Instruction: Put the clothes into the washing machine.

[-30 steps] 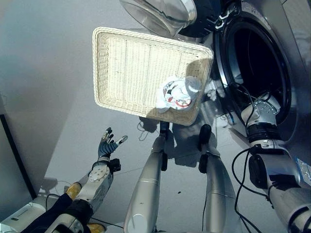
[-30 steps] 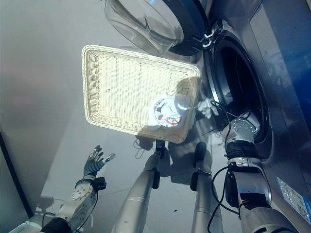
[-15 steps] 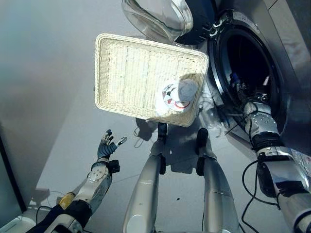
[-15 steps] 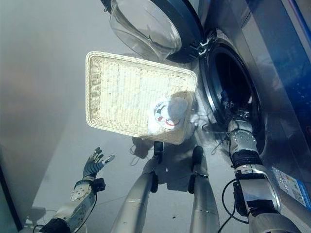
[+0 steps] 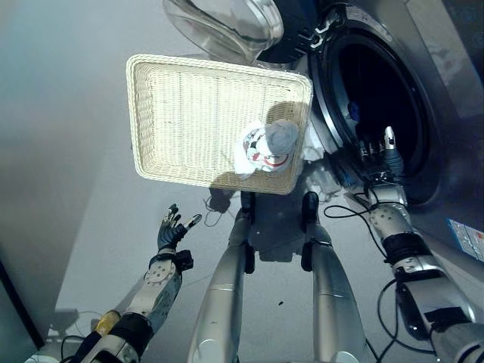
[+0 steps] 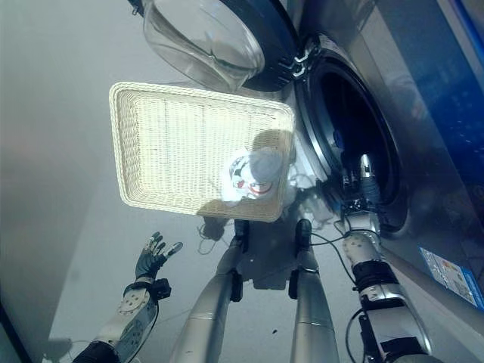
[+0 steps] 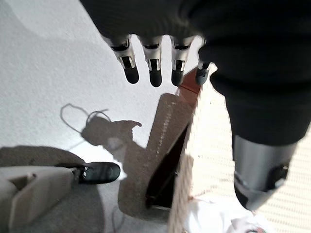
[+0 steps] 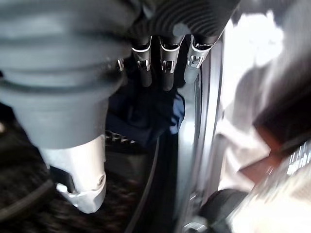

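Look first at the dark blue garment (image 8: 146,109) lying inside the drum of the washing machine (image 5: 423,113): your right wrist view shows it just past the fingertips, at the door rim, with nothing curled round it. Half a second ago your right hand (image 5: 380,147) sat deeper in the opening, fingers hidden; now it is in the mouth of the drum with fingers (image 8: 167,73) straight and side by side, holding nothing. Judgement: that piece is delivered, and the hand can come out.

One item remains. The white printed garment (image 5: 266,148) lies bunched in the corner of the wicker basket (image 5: 189,121) nearest the machine, as it did a second ago. The task is therefore partly done; this piece is your next pick.

The open glass door (image 5: 227,26) hangs above the basket's far edge.

Your left hand (image 5: 171,229) hovers over the floor, well apart from the basket, fingers (image 7: 154,73) spread and relaxed, idle.
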You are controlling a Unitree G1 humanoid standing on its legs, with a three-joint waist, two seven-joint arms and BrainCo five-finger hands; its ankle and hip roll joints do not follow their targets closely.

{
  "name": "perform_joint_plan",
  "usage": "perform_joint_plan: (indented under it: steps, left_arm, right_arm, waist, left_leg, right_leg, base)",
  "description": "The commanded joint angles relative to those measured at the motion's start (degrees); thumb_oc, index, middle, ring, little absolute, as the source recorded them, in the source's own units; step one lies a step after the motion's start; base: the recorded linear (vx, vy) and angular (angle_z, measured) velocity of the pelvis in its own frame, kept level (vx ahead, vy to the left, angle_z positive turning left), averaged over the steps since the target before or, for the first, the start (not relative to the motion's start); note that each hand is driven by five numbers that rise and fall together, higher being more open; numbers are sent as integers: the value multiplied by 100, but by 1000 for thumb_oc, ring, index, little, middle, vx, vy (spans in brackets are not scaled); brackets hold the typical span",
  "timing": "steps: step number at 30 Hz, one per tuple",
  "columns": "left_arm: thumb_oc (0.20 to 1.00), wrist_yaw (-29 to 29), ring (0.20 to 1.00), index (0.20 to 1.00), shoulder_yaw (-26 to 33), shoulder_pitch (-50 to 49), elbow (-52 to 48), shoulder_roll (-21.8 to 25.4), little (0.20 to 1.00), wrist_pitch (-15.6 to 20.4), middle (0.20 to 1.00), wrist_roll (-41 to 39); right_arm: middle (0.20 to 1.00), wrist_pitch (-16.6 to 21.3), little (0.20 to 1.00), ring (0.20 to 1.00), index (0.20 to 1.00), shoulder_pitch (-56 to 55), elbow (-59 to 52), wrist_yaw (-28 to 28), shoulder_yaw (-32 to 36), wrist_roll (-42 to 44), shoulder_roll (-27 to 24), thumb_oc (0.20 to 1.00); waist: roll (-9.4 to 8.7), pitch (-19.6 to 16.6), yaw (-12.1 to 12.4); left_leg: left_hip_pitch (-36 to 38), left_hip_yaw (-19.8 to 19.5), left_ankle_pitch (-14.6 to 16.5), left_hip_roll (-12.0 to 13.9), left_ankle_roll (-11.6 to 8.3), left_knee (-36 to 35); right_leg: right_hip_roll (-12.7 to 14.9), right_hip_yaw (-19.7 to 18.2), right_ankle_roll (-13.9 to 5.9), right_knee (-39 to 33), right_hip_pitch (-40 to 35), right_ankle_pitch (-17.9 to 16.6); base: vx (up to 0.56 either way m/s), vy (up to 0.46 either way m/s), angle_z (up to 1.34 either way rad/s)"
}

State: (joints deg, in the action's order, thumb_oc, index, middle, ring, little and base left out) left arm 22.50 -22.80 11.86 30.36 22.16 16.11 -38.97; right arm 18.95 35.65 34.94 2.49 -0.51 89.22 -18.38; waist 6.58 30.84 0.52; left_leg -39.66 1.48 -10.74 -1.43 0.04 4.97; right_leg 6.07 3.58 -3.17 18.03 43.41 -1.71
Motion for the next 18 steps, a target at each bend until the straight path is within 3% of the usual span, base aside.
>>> perform_joint_plan:
  steps: [1, 6, 12, 16, 18]
  left_arm:
    - [1000, 257, 1000, 1000, 240, -144, 19, -104, 1000, 234, 1000, 288]
    - [1000, 508, 1000, 1000, 239, -190, 17, -190, 1000, 335, 1000, 363]
    - [1000, 1597, 1000, 1000, 588, -275, -103, -98, 1000, 507, 1000, 1262]
    - [1000, 2359, 1000, 1000, 884, -293, -696, 277, 1000, 190, 1000, 2536]
    - [1000, 2783, 1000, 1000, 1106, -303, -1316, 614, 1000, -203, 1000, 3314]
  right_arm:
    - [1000, 309, 1000, 1000, 1000, -500, -599, -317, -117, 477, 245, 1000]
    - [1000, 365, 1000, 1000, 1000, -830, -796, -85, -581, -247, 523, 1000]
    - [1000, -19, 1000, 1000, 1000, -1104, -590, 706, -1154, -2804, 375, 1000]
    - [1000, -419, 1000, 1000, 1000, -1347, -585, 1110, -1531, -4477, 44, 1000]
    - [1000, -632, 1000, 1000, 1000, -1621, -626, 1163, -1741, -5363, -186, 1000]
  waist:
    - [-31, -105, 57]
    - [-39, -105, 30]
    - [-68, -105, 32]
    - [-130, -105, 5]
    - [-200, -105, -17]
  left_leg:
    - [11, -18, 388, -462, -20, 358]
    - [116, 10, 345, -447, -21, 266]
    - [328, -21, 373, -437, -54, 217]
    - [412, -50, 346, -425, -92, 181]
    - [502, -70, 376, -405, -112, 166]
  right_leg:
    - [-269, 249, -63, -720, -119, -701]
    - [-239, 219, -62, -788, -233, -719]
    - [-230, 181, -41, -869, -452, -674]
    - [-229, 115, -31, -1021, -536, -759]
    - [-235, 83, -37, -1106, -612, -785]
  base:
    - [-39, 54, -1]
    - [-41, 63, 2]
    - [-38, 55, 0]
    - [-13, 59, 0]
    - [-4, 44, 2]
